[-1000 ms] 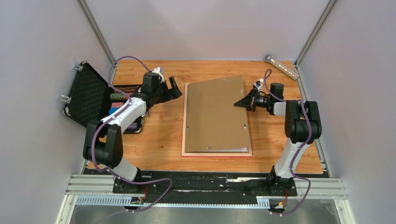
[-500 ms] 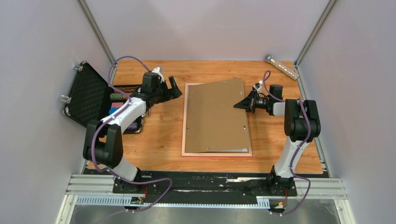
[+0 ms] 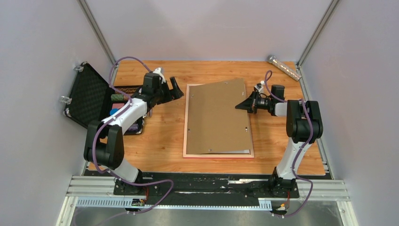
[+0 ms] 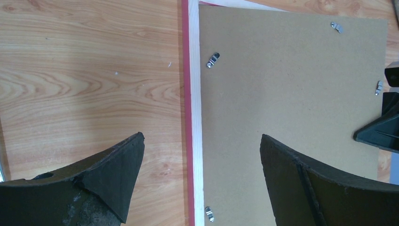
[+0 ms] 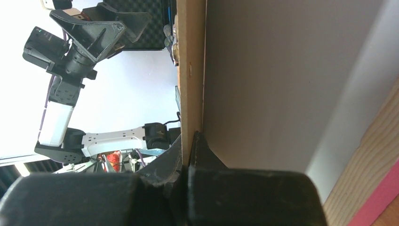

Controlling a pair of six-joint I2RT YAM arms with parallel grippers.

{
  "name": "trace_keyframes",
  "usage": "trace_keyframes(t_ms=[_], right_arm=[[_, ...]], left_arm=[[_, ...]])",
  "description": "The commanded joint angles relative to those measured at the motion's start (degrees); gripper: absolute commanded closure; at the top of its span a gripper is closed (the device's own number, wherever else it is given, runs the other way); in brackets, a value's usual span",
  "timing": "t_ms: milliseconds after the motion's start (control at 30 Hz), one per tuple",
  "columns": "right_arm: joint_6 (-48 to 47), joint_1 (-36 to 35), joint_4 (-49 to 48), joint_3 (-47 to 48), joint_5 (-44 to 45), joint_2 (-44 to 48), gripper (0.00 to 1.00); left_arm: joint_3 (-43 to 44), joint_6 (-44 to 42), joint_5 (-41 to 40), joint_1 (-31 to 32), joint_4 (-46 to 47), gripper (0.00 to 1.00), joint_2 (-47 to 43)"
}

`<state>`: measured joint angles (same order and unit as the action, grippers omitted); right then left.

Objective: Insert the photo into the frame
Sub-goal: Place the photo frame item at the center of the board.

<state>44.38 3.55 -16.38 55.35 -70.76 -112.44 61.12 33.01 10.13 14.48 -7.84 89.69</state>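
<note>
Brown backing board (image 3: 219, 117), black case (image 3: 89, 96)

Left arm (image 3: 123, 114) reaches forward and inward from its base, elbow bent. Left gripper (image 3: 170, 85) hangs with jaws spread wide and nothing between them, tips angled downward. Right arm (image 3: 301, 126) stands more upright, with the forearm folded across toward the centre and the wrist roughly level. Right gripper (image 3: 238, 107) has its jaws pinched tight on the edge of a brown board (image 3: 216, 117).
</note>
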Motion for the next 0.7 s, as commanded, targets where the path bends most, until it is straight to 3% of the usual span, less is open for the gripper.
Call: trace_keyframes(t_ms=[0, 667], right_arm=[[-0.96, -0.65, -0.95, 2.20, -3.42, 0.96, 1.00], [-4.25, -1.27, 2.17, 4.59, -2.52, -0.06, 1.00]], left_arm=[[-0.30, 0.43, 0.25, -0.54, 1.89, 0.00, -0.02], [-0.56, 0.70, 0.83, -0.59, 2.05, 0.00, 0.46]])
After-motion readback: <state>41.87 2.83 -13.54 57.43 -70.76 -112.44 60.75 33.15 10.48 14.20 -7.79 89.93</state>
